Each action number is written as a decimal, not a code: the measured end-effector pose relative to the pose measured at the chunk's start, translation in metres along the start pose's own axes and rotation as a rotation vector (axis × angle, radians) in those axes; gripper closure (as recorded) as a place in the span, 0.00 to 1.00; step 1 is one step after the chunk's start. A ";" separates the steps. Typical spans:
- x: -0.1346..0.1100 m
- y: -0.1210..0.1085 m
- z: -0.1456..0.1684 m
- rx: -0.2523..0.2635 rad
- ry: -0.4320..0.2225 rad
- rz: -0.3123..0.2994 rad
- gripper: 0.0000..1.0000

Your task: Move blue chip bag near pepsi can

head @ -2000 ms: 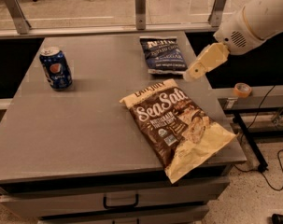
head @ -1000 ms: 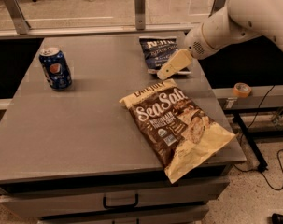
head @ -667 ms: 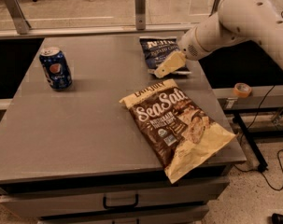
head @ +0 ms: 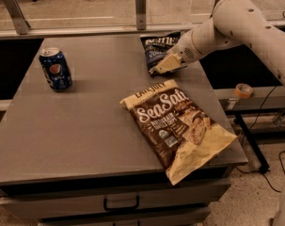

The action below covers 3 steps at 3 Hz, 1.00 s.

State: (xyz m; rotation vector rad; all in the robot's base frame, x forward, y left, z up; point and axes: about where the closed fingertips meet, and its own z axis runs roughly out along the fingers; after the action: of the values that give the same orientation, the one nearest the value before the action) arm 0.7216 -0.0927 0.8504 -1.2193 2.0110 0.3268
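Gripper (head: 166, 65) has reached crinkly blue chip bag (head: 156, 47).

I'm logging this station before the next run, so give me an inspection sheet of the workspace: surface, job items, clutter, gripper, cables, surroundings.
Surface: grey table, with a drawer under its front edge.
Job's things: blue chip bag lies at the far right; pepsi can stands upright at the far left, well apart from it.
Clutter: large Sea Salt chip bag lies front right, one corner overhanging the front edge.
Gripper: gripper is at the blue chip bag's near edge; contact cannot be told.
Cables: black cable on the floor at the right.
Surroundings: tape roll on a ledge right of the table.
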 end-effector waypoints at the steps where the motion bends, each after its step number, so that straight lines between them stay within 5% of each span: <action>1: -0.025 0.030 -0.004 -0.087 -0.034 -0.074 0.91; 2: -0.068 0.081 -0.028 -0.244 -0.119 -0.182 1.00; 3: -0.060 0.099 -0.030 -0.320 -0.094 -0.194 1.00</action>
State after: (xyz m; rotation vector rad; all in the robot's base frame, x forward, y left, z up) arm 0.6398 -0.0190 0.8980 -1.5522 1.7881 0.6147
